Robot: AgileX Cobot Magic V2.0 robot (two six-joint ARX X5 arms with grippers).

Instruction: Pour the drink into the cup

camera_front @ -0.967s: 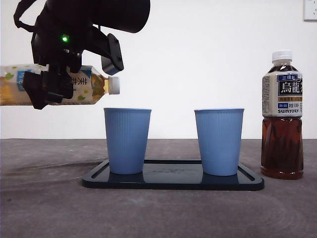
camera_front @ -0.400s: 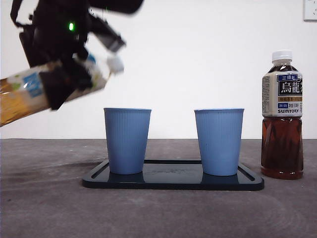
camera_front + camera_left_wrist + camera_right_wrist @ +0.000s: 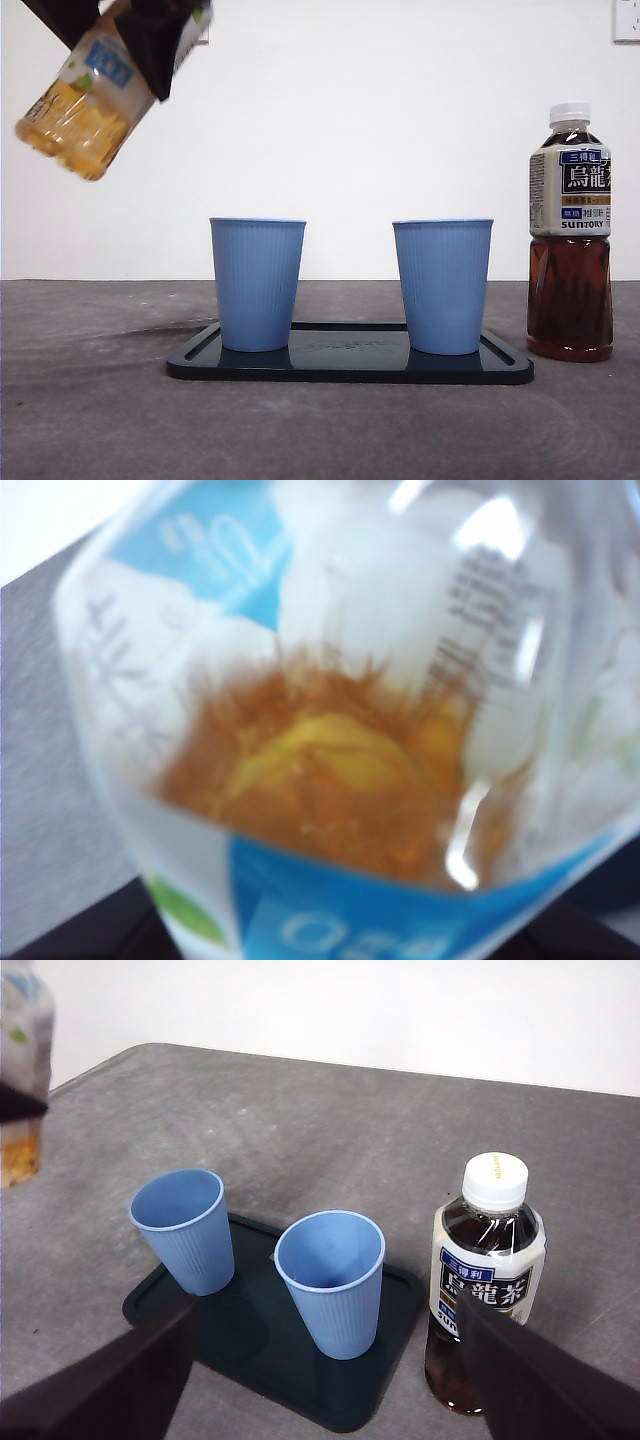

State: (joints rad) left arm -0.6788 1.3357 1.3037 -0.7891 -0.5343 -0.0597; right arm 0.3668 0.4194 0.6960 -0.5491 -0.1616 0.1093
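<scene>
A bottle of yellow tea (image 3: 85, 105) hangs high at the left in the front view, tilted with its base down and to the left and its neck out of view. My left gripper (image 3: 112, 28) is shut on it; in the left wrist view the bottle (image 3: 330, 770) fills the picture. It is up and to the left of the left blue cup (image 3: 257, 285). A second blue cup (image 3: 442, 285) stands to its right on the same dark tray (image 3: 350, 365). My right gripper (image 3: 327, 1305) is open and holds nothing, back from the two cups (image 3: 180, 1225) (image 3: 330, 1280).
A capped bottle of dark oolong tea (image 3: 570, 240) stands upright on the grey table just right of the tray, also in the right wrist view (image 3: 485, 1290). The held bottle (image 3: 20, 1070) shows at that view's edge. A white wall is behind.
The held bottle was level with its capped neck above the left cup. It has swung neck-up and risen, and the left arm has moved mostly out of the front view's top.
</scene>
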